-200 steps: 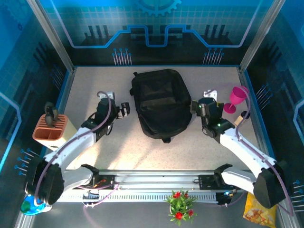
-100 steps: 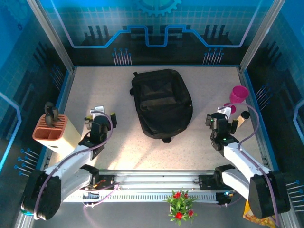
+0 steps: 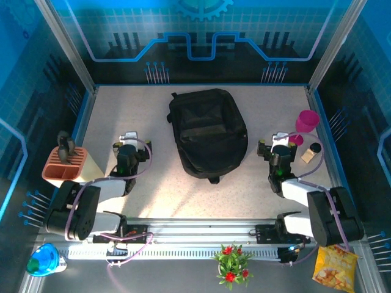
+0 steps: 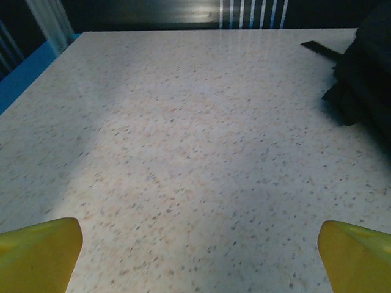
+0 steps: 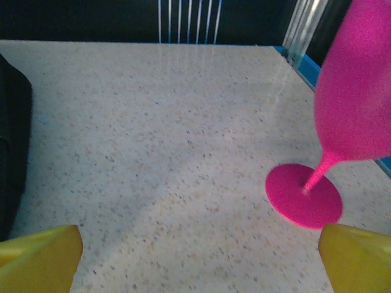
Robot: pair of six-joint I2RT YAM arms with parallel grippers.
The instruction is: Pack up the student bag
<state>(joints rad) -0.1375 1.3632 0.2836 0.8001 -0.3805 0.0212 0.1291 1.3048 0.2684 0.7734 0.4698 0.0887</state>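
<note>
The student bag [image 3: 208, 131] is a large black backpack lying flat in the middle of the table, its rounded top toward the near edge. Its edge shows at the right of the left wrist view [image 4: 366, 67] and at the left of the right wrist view [image 5: 12, 140]. My left gripper [image 3: 127, 143] hovers low, left of the bag and apart from it, open, with bare tabletop between its yellow fingertips [image 4: 40, 253]. My right gripper [image 3: 280, 145] sits right of the bag, also open over bare table [image 5: 198, 256].
A pink goblet [image 3: 305, 125] stands upright just right of my right gripper, its foot close to the right fingertip [image 5: 303, 195]. A small tan bottle [image 3: 311, 152] stands beside it. A holder block [image 3: 70, 166] stands at the left edge. A potted plant [image 3: 231, 259] and a yellow snack bag [image 3: 335, 268] sit by the rail.
Both arms have drawn back from the bag's sides toward the near edge and folded low. Both grippers stayed open and empty. The bag has not moved.
</note>
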